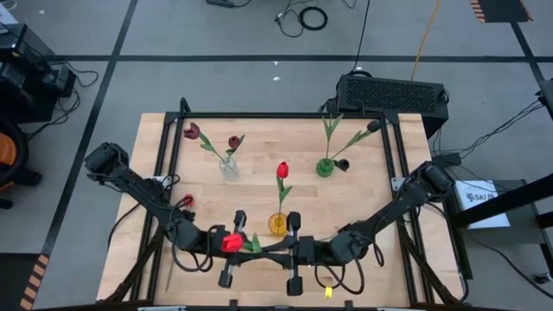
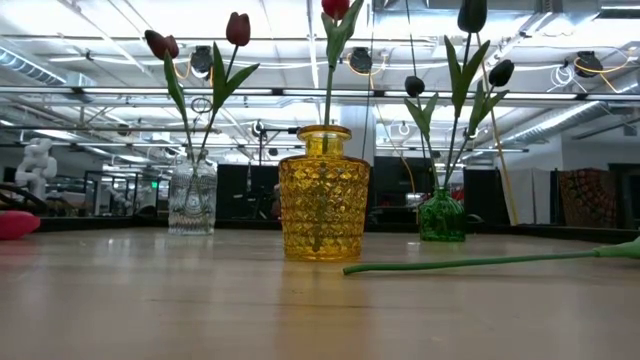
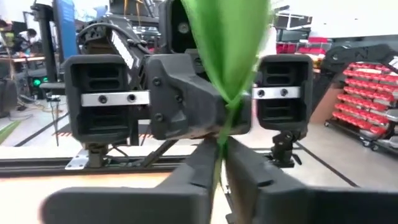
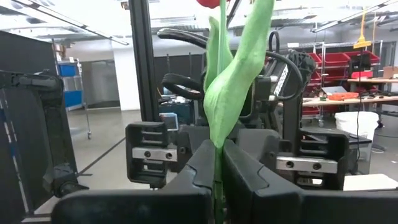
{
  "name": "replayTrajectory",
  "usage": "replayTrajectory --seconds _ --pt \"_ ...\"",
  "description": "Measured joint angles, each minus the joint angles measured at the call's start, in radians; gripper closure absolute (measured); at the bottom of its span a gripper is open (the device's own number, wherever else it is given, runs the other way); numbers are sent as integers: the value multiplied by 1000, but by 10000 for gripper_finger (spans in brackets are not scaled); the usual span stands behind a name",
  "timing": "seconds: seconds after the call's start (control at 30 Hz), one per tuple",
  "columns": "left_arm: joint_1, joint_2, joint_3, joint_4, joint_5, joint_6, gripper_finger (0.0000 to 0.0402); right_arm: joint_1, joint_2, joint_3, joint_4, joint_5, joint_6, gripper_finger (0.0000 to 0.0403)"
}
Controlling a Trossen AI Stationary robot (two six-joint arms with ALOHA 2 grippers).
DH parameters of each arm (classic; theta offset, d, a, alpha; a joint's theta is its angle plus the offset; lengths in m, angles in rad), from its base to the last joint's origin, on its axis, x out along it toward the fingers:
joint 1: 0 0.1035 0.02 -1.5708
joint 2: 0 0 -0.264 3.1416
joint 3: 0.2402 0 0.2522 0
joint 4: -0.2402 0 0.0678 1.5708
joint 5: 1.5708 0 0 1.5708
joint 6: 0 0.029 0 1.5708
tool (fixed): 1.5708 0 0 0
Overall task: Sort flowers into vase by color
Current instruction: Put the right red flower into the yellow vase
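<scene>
As you look down from the high view, both arms reach inward along the near edge of the table (image 1: 363, 207) and meet nose to nose; the left gripper (image 1: 233, 246) and right gripper (image 1: 289, 250) both pinch the stem of one red tulip (image 1: 232, 243) lying between them. Count three vases: a clear vase (image 1: 228, 167) with two maroon tulips (image 1: 192, 131), a yellow vase (image 1: 277, 224) with one red tulip, and a green vase (image 1: 325, 167) with dark-headed tulips (image 1: 373, 126). One more red tulip (image 1: 185, 201) lies on the table by the left arm.

From the low view you see the three vases upright in a row, the yellow vase nearest, and a green stem (image 2: 480, 263) lying on the table beside it.

Through the left wrist view, the left fingers (image 3: 261, 186) press together on the stem below a green leaf (image 3: 230, 50), facing the right gripper just beyond.

Through the right wrist view, the right fingers (image 4: 255, 180) press together on the same stem.
</scene>
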Motion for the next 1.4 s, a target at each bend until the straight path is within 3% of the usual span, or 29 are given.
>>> replayTrajectory --seconds 0.07,0.23,0.5,0.73,1.13,1.4 --pt "0 0 0 -2 4 15 389 0 0 0 1 -1 9 386" --pt "0 -2 0 -33 16 16 391 6 -3 0 -16 -3 31 345" --pt "1 -77 0 -243 35 -38 397 20 -70 0 -264 -4 220 250" --pt "10 -106 38 -412 45 -62 399 11 -75 0 -335 -4 223 209" --pt "47 -93 46 -465 49 -64 399 -17 -75 0 -383 0 232 218" --pt "54 -94 46 -463 47 -65 391 -28 -75 0 -401 1 230 288"
